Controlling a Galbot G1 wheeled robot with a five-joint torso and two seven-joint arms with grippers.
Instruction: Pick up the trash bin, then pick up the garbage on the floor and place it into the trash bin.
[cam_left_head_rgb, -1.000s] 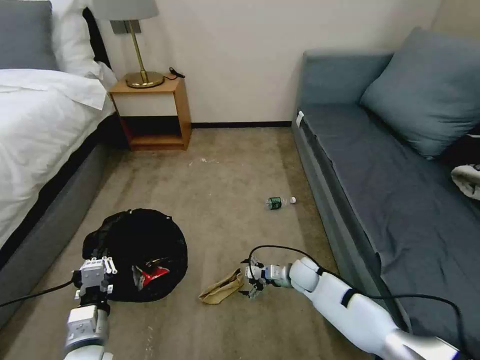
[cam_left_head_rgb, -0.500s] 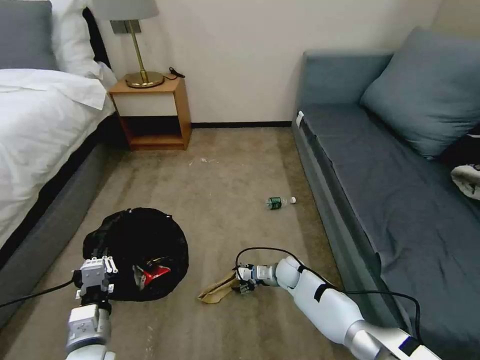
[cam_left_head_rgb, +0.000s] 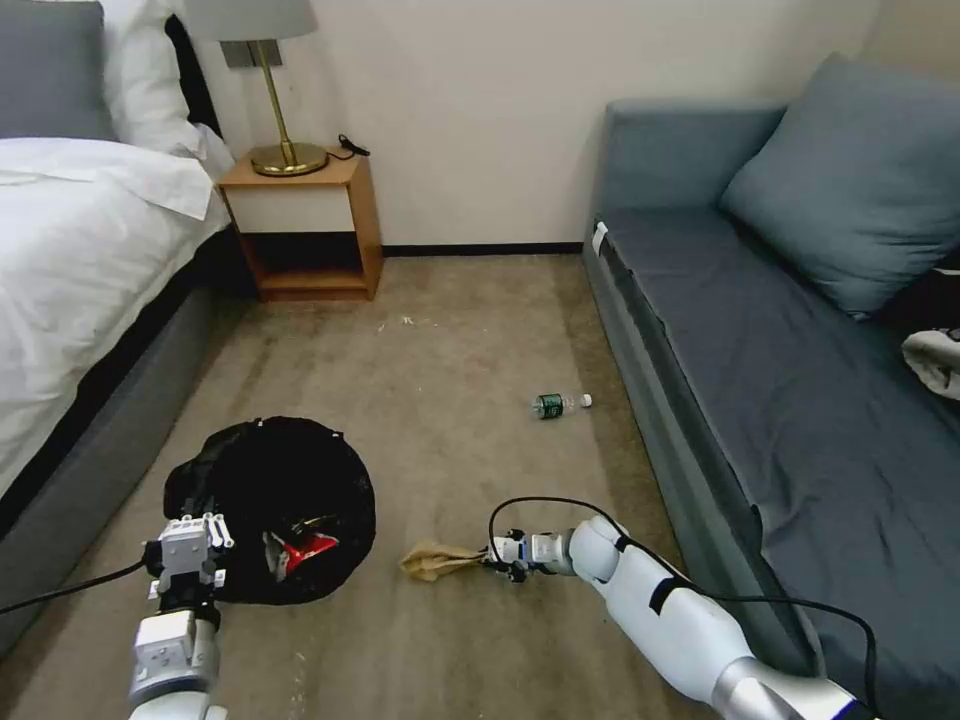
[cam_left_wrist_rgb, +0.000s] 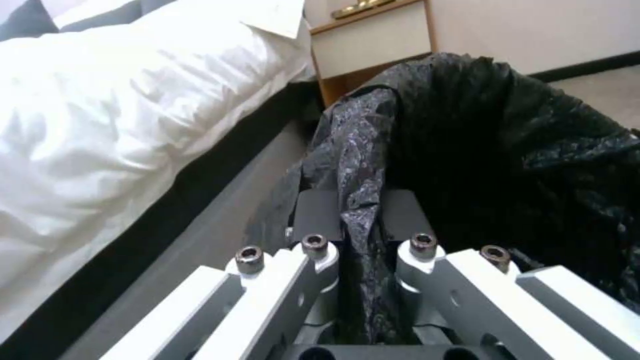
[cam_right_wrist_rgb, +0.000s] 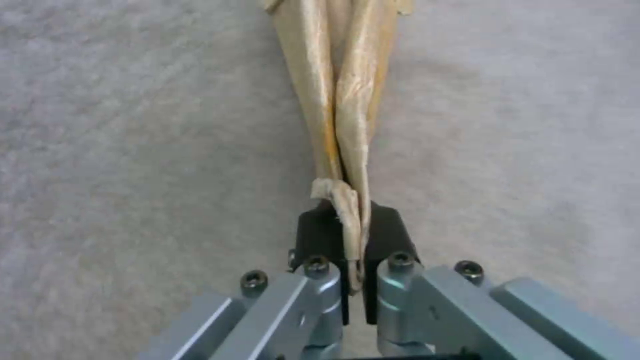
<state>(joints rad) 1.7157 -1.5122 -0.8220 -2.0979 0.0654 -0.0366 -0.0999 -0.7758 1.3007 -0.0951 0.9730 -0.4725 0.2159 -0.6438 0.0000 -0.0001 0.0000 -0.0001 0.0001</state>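
A: Where's the right gripper?
B: Low over the carpet, clamped on one end of the paper bag; the rest of the bag trails toward the bin.
A: And the left gripper?
B: Pinching the bin's black liner at the near rim, beside the bed. A red wrapper lies inside.
A: The bottle?
B: On the carpet near the sofa.
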